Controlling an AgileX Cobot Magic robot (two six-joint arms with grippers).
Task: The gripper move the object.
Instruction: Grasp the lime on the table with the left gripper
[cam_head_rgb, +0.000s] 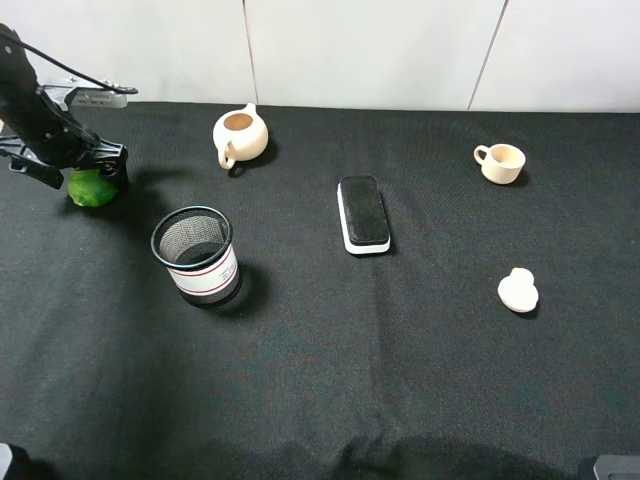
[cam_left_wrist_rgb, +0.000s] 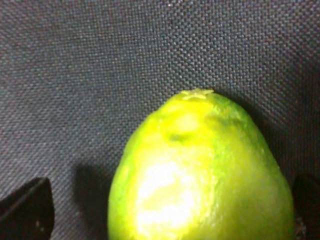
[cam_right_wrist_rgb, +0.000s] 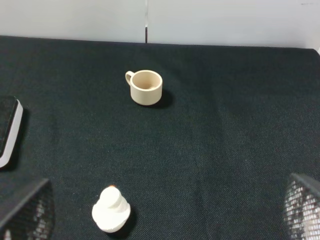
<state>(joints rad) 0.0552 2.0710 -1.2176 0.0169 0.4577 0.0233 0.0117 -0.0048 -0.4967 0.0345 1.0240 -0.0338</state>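
Black-clothed table (cam_head_rgb: 320, 380).
On it: lime (cam_head_rgb: 92, 188) far left, teapot (cam_head_rgb: 240, 136), mesh holder (cam_head_rgb: 197, 257), eraser (cam_head_rgb: 363, 214), cup (cam_head_rgb: 501, 162), small white figure (cam_head_rgb: 518, 291), all well apart.

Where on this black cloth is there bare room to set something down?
The whole near strip in front of the mesh pen cup and small white figure is bare. So is the patch between the eraser, the cup and the figure. The far left is crowded: pincer around the lime, teapot nearby.
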